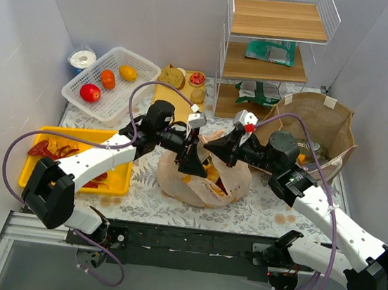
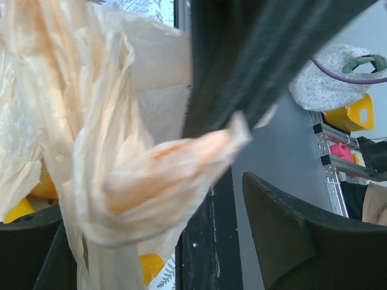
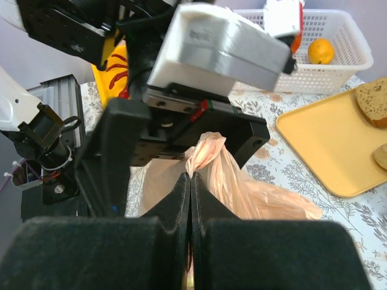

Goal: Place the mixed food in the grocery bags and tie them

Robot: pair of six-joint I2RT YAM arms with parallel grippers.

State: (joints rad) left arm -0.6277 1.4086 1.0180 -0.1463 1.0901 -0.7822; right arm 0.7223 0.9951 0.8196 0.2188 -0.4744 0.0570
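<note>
The peach plastic grocery bag (image 1: 200, 181) sits mid-table, bulging with yellow and orange food (image 1: 209, 173). Its handles are twisted up into a bunched knot (image 2: 160, 181). My right gripper (image 3: 191, 180) is shut on a strip of that handle, right at the knot. My left gripper (image 2: 163, 254) is open, with one finger (image 2: 302, 241) on each side of the knot and neither touching it. The two grippers meet tip to tip above the bag (image 1: 204, 150). The brown paper bag (image 1: 317, 121) stands open at the right, behind the right arm.
A white basket (image 1: 113, 82) at the back left holds a tomato, an orange and a lemon. A yellow tray (image 1: 116, 171) with red peppers lies at the left. Bread (image 1: 172, 78) rests on a yellow board behind the bag. A wire shelf (image 1: 269, 52) holds green packets.
</note>
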